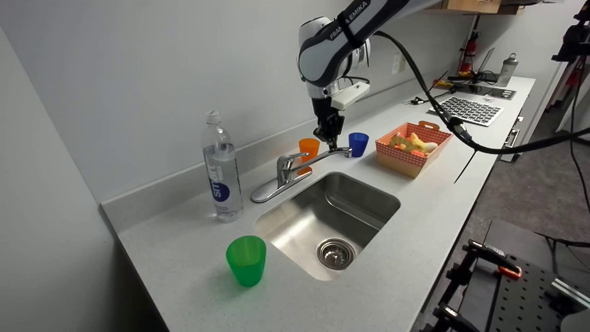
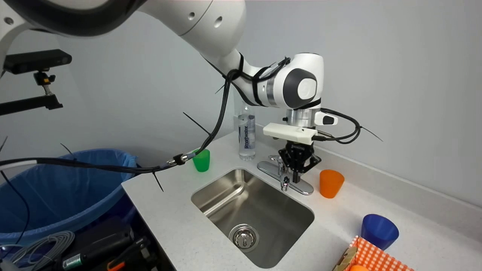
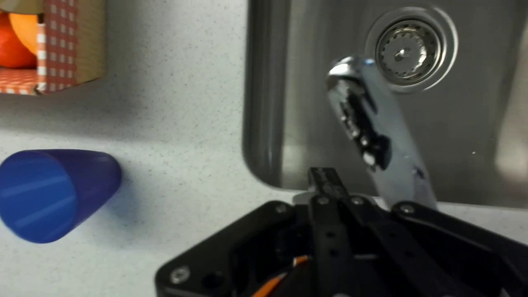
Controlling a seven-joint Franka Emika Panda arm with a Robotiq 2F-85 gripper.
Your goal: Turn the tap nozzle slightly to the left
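The tap nozzle is a shiny chrome spout (image 1: pixel 318 159) reaching from the lever-handled faucet over the sink's edge. In an exterior view its outlet end (image 2: pixel 285 183) points toward the camera. In the wrist view the spout (image 3: pixel 390 128) slants over the sink, its tip near the drain. My gripper (image 1: pixel 333 146) points down beside the spout's outer half. It also shows in an exterior view (image 2: pixel 296 179), to the right of the spout. In the wrist view its fingertips (image 3: pixel 324 172) are together and empty, left of the spout. I cannot tell whether they touch it.
An orange cup (image 2: pixel 331 183) and a blue cup (image 2: pixel 379 230) stand near the faucet. A checkered basket (image 1: pixel 401 161) holds toy food. A water bottle (image 1: pixel 222 180) and a green cup (image 1: pixel 247 261) are on the faucet's other side. The sink (image 1: pixel 299 230) lies below the spout.
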